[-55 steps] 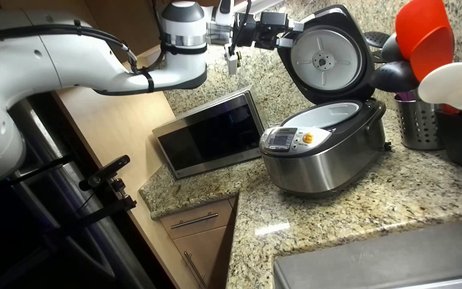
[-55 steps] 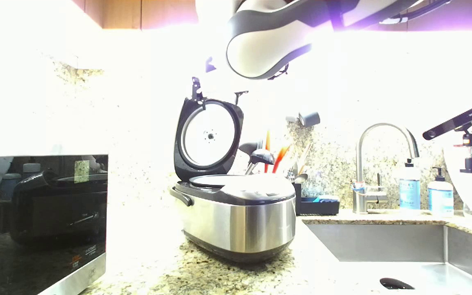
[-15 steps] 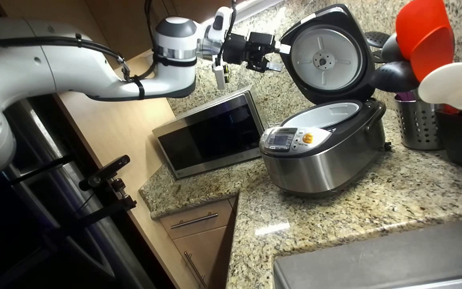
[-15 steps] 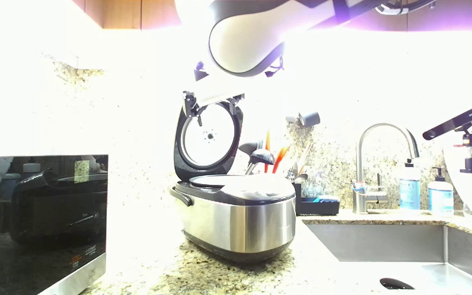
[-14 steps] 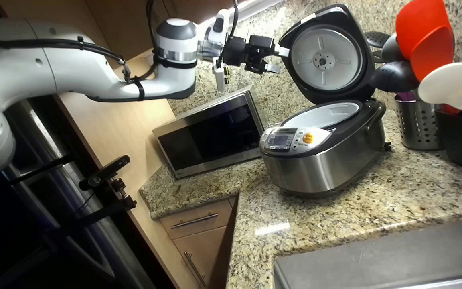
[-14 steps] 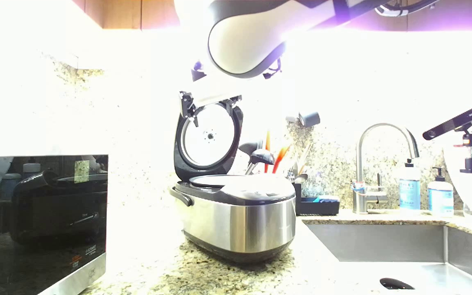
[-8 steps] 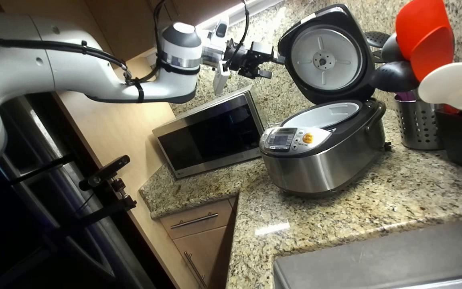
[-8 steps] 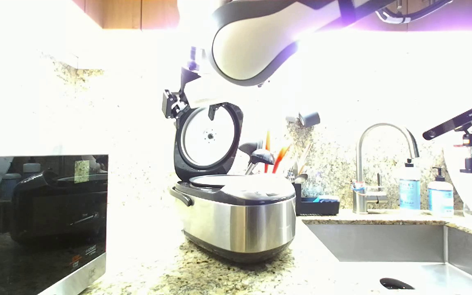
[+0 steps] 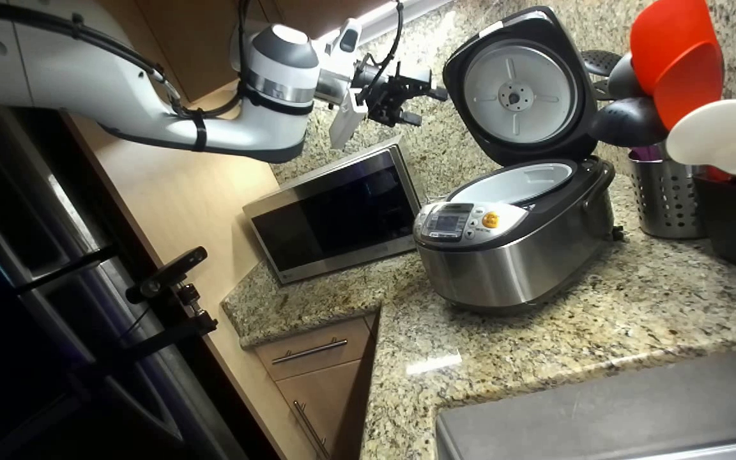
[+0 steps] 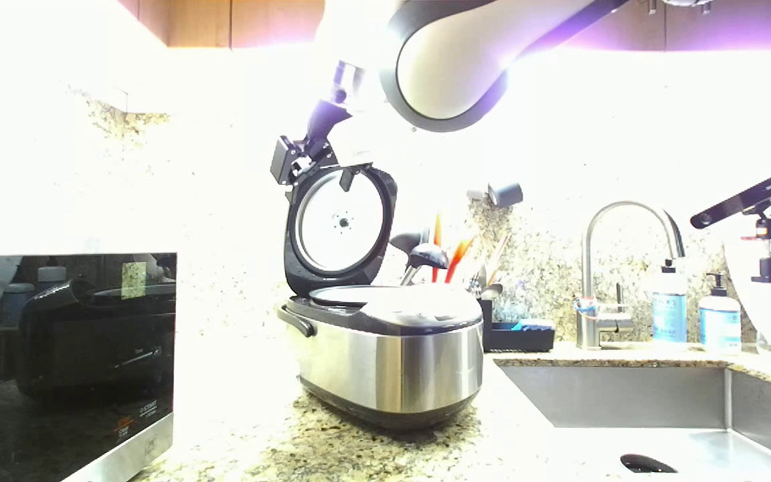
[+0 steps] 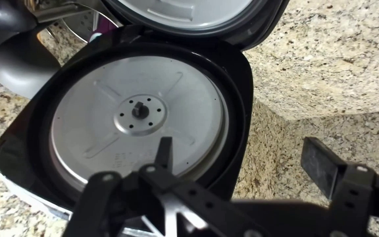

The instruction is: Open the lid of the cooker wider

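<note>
The cooker (image 9: 508, 271), squat and silver-grey, stands on the counter; it also shows in an exterior view (image 10: 392, 365) and at the top of the wrist view (image 11: 189, 14). Its black lid (image 9: 537, 121) with a grey round inner plate stands raised, tilted slightly back past upright, in both exterior views (image 10: 332, 248). In the wrist view the lid (image 11: 186, 95) fills the left and middle. My gripper (image 9: 425, 107) is open and empty, in front of the lid's upper edge and apart from it. In the wrist view its fingers (image 11: 239, 153) are wide apart, one in front of the plate.
A silver microwave (image 9: 336, 211) stands beside the cooker. A perforated utensil holder (image 9: 671, 204), a black ladle (image 9: 633, 121) and red utensils (image 9: 681, 57) are close beside the lid. The stone backsplash (image 11: 324, 65) is behind. A sink (image 10: 626, 395) lies at the front.
My gripper has backed away from the lid's upper edge and turned at the wrist. The arm's forearm has swung up in the last half second. The lid and cooker look unmoved.
</note>
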Controlling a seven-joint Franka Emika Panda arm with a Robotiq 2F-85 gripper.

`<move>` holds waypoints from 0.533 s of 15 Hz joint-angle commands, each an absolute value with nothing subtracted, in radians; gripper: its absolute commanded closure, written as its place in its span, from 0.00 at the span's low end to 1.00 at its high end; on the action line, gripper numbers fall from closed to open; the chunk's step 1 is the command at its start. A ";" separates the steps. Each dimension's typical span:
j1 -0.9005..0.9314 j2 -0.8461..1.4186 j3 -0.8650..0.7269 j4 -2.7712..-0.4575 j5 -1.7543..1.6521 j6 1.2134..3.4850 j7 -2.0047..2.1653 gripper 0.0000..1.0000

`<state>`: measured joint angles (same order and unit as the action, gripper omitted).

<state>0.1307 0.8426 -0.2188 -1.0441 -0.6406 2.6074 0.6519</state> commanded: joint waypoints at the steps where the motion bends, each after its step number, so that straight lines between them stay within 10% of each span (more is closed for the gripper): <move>1: 0.153 0.690 -0.254 -1.282 -0.741 2.728 0.700 0.00; 8: 0.236 0.504 -0.402 -1.583 -1.029 2.986 0.949 0.00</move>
